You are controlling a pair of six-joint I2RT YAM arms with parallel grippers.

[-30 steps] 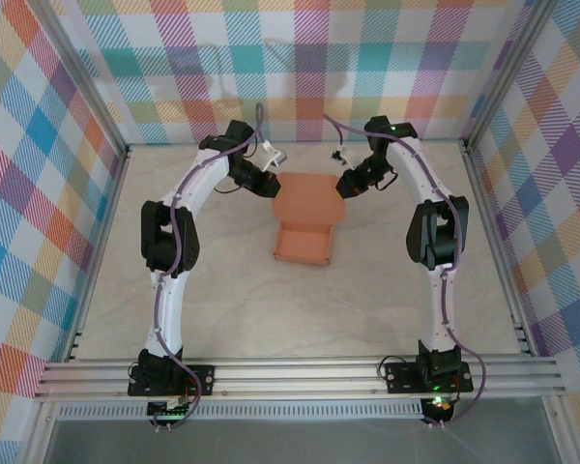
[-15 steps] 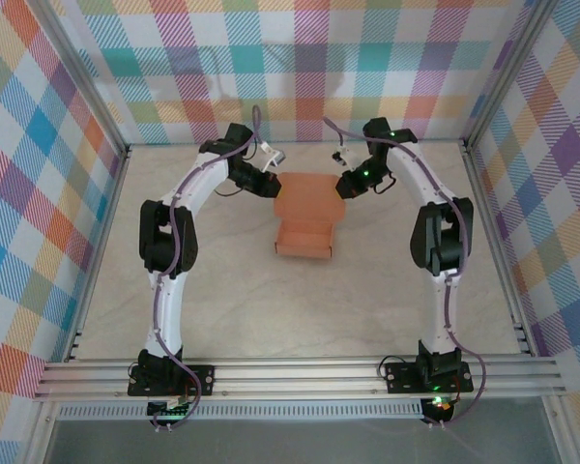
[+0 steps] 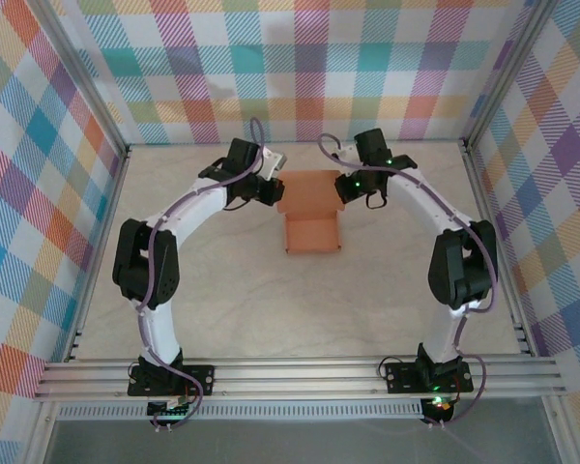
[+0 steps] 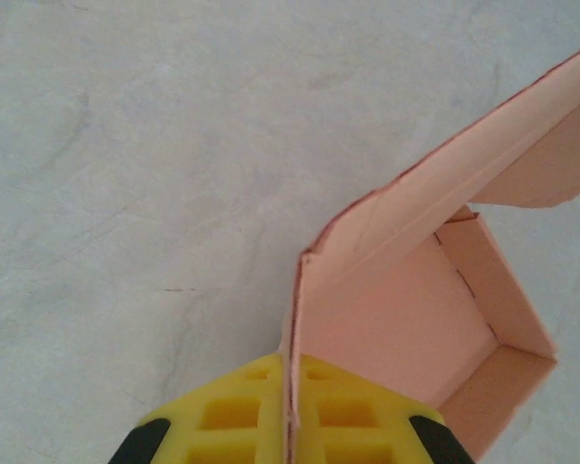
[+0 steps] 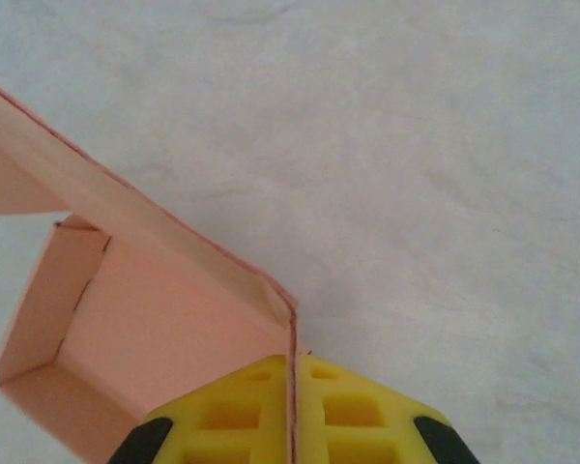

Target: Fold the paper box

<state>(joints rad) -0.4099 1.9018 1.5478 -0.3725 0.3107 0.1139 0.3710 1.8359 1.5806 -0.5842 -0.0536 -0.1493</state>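
The salmon-orange paper box (image 3: 309,213) sits mid-table toward the back, its lid flap raised over an open tray part. My left gripper (image 3: 278,193) is shut on the lid's left side edge. My right gripper (image 3: 340,188) is shut on the right side edge. In the left wrist view the yellow fingers (image 4: 232,416) pinch a thin card edge of the paper box (image 4: 406,329), whose tray opens to the right. In the right wrist view the yellow fingers (image 5: 358,416) clamp the card edge of the paper box (image 5: 164,329), whose tray opens to the left.
The pale marbled tabletop (image 3: 271,309) lies bare in front of the box. Plaid walls with metal frame posts (image 3: 111,193) enclose the left, right and back. An aluminium rail (image 3: 300,375) runs along the near edge by the arm bases.
Both grippers have moved up with the lid flap. The box has slid back and the lid has swung up and forward over the tray, and the lid shows shorter.
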